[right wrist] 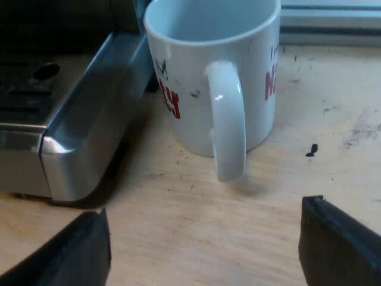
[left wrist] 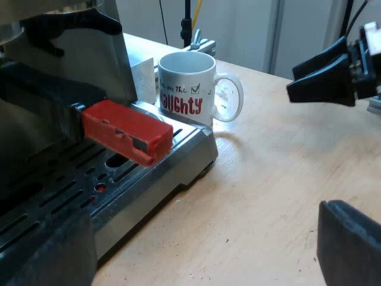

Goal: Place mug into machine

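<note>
Left wrist view, mug: the mug [left wrist: 186, 89] stands on the table [left wrist: 268, 179], just beside the machine's drip tray [left wrist: 149, 173] and not yet on it.
Left wrist view, left gripper: your left gripper [left wrist: 199, 250] hangs near the red handle end [left wrist: 125, 131], fingers spread, holding nothing.
Right wrist view, right gripper: your right gripper [right wrist: 202, 250] is spread wide, and the mug's handle [right wrist: 229, 119] faces the gap.
Your move: take the handle squarely, lift clear of the tray's edge, and keep the mug upright.
</note>
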Motion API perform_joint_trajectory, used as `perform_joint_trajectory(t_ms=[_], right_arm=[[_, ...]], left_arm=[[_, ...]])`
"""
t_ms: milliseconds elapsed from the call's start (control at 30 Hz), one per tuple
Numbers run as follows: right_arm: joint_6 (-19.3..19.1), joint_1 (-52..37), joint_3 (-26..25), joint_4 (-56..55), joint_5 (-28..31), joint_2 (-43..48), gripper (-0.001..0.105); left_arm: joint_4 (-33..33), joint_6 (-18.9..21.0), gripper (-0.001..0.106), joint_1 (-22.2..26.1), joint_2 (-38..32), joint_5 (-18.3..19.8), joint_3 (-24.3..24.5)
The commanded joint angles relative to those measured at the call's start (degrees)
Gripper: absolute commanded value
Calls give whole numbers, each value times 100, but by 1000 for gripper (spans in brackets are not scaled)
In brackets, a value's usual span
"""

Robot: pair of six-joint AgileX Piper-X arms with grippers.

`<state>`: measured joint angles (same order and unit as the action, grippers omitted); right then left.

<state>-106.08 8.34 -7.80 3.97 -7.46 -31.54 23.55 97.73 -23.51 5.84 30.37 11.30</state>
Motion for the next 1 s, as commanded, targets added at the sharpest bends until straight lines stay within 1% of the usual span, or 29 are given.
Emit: perform_joint_trajectory(t_ms=[33,67,100,133,233,267,300,367,467,733,867,900,1000], right_arm=[[93,9,15,768,-10,-627,67],[94,9,15,876,-10,-679,67],[92,9,15,1203,-10,-998,67],[216,9,-39,2062,-10,-1911,67],[221,9,-141,2750,-10,-2705,67],[221,9,-201,2928,-10,-3011,67],[221,9,-229,2992,-10,-3060,67],[221,9,-464,3247,-26,-3667,67],[221,9,-747,3394,-26,-4215,67],[221,9,-1407,3609,-57,-5173,67],[289,9,-1500,3609,-56,-5298,67],[341,9,-1540,3609,-56,-5354,65],[344,9,-1556,3598,-56,-5388,63]], left_arm=[[-118,13,77,-30,3,70,8],[-118,13,77,-30,3,70,8],[-118,13,77,-30,3,70,8],[-118,13,77,-30,3,70,8],[-118,13,77,-30,3,70,8],[-118,34,77,-30,3,70,8],[-118,34,77,-30,3,70,8],[-118,32,77,-30,3,70,8],[-118,32,77,-30,3,70,8],[-118,32,77,-30,3,70,8],[-118,32,77,-30,3,70,8],[-118,32,77,-30,3,70,8],[-118,32,77,-30,3,70,8]])
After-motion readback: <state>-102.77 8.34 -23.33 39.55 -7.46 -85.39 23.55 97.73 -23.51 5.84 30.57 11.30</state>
